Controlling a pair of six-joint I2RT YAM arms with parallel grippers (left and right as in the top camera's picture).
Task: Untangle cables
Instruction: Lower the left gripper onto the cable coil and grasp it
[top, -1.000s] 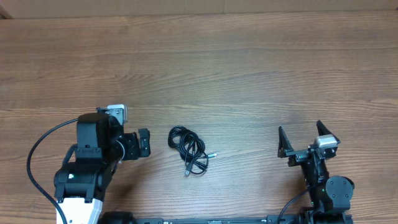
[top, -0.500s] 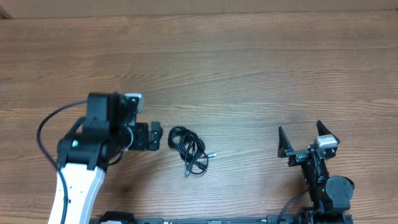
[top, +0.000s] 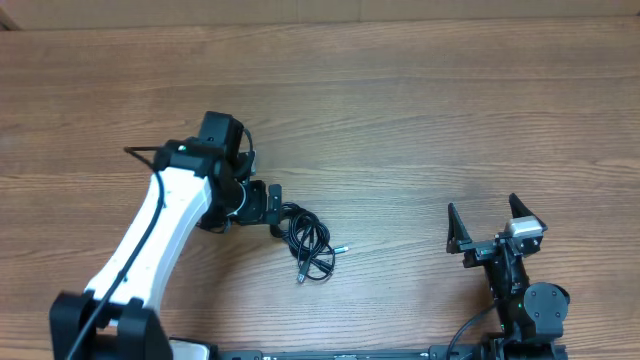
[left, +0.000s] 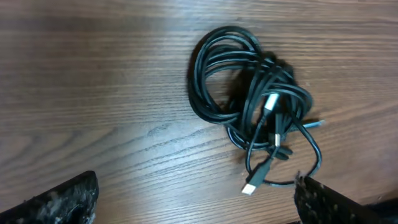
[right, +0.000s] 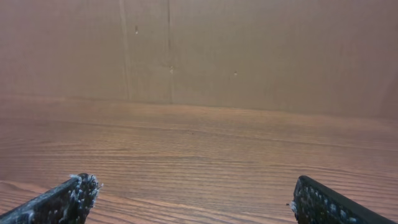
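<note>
The cables (top: 303, 238) lie as one small black tangled bundle on the wooden table (top: 400, 110), a little left of centre. In the left wrist view the cables (left: 268, 87) form loops with a pale plug tip (left: 250, 187) pointing toward the camera. My left gripper (top: 273, 209) hovers at the bundle's upper left edge, open; its right finger (left: 336, 205) stands just beside the bundle, and the left gripper (left: 196, 202) holds nothing. My right gripper (top: 482, 206) rests open at the right, far from the cables.
The right wrist view has only bare wood and a brown back wall (right: 205, 50) between the fingers (right: 62, 200) of my right gripper (right: 193, 202). A thicker black robot wire (top: 150, 152) runs along the left arm.
The left arm has swung down and to the right, bringing its open gripper from well left of the bundle to the bundle's edge. The right arm and the cables have not moved.
</note>
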